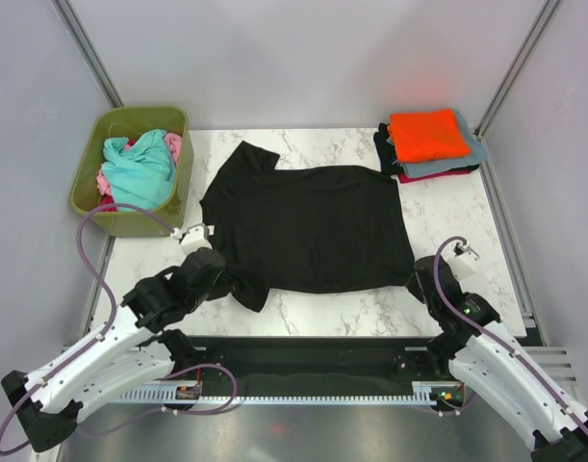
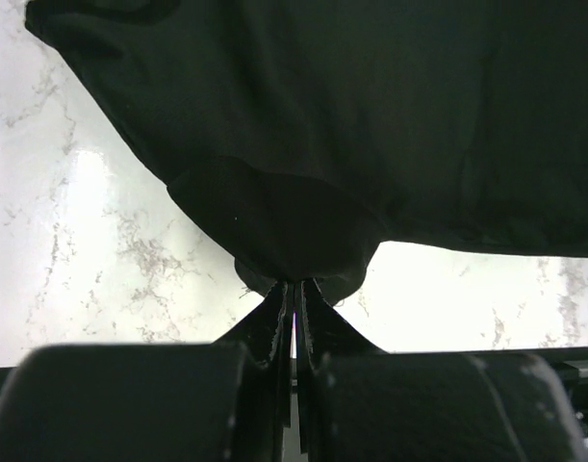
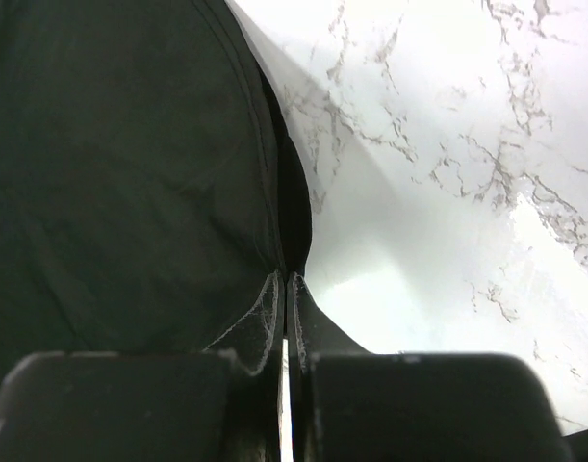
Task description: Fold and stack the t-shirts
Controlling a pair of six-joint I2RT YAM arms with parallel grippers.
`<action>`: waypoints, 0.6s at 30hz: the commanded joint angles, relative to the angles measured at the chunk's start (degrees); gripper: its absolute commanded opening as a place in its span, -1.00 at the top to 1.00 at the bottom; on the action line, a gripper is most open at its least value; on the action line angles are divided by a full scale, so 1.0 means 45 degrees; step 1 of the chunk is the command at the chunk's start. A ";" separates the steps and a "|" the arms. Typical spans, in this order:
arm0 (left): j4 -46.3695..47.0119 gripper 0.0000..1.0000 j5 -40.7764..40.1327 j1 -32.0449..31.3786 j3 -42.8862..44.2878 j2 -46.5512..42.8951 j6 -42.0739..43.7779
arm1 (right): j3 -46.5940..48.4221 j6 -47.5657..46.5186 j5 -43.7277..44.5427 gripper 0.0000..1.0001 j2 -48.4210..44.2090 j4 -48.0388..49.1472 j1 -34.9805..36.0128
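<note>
Left wrist: L pincer [image 2: 294, 300] clamped on black t-shirt [image 2: 370, 115] sleeve; R pincer [image 3: 285, 289] likewise on hem.

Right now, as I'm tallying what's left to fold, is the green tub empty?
No, the olive-green tub holds a crumpled teal shirt and some pink cloth.

lab cell, white framed walls [image 1: 303, 58]

Black t-shirt [image 1: 313, 226] flat; left pincer [image 1: 238, 284], right pincer [image 1: 414, 279] seemingly gripping
</note>
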 commanded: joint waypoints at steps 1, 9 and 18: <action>0.0262 0.96 -0.0260 0.0270 0.0756 0.0714 0.1022 | 0.0882 -0.0375 0.0611 1.00 0.0439 0.0048 -0.0028; 0.1648 0.96 0.1202 0.2842 0.2006 0.2627 0.3306 | 0.2425 -0.1565 0.1567 1.00 0.2723 0.2059 -0.0028; 0.2801 0.96 0.3294 0.5268 0.4076 0.5908 0.5437 | 0.4008 -0.2642 0.0984 1.00 0.6043 0.4286 -0.0867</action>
